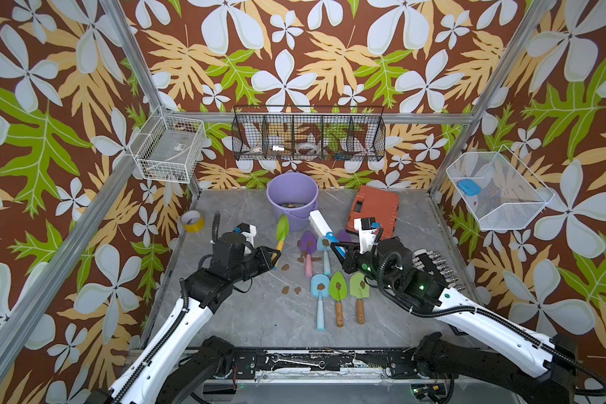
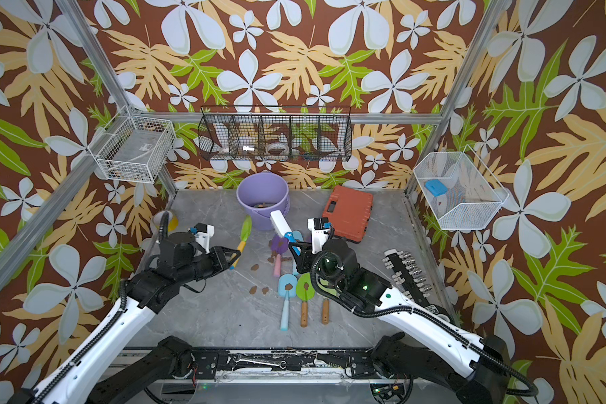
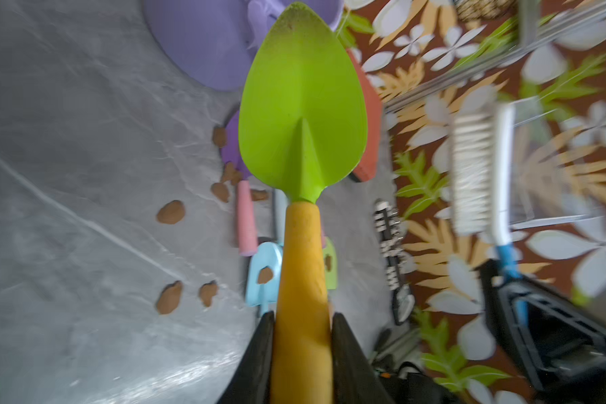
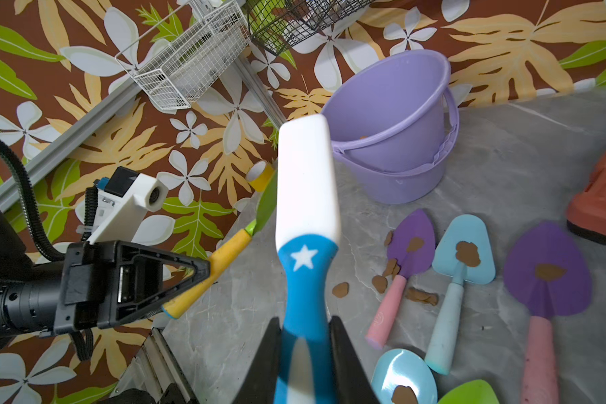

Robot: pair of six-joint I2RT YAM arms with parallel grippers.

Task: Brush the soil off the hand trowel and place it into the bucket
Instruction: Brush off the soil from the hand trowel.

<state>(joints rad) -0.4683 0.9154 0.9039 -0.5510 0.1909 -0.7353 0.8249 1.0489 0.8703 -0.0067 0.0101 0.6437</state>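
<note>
In both top views the left gripper [image 1: 272, 257] is clamped on the handle of the green hand trowel [image 1: 282, 226], blade near the bucket [image 1: 277, 210]; the right gripper [image 1: 338, 249] clasps the brush [image 1: 318, 222], handle end hidden in its jaws. The left wrist view shows the blade mostly bare, soil [image 3: 170, 212] blobs on the table [image 3: 67, 175], the brush blurred. In the right wrist view the brush head hides most of the blade; something brown, perhaps soil, lies in the bucket.
</note>
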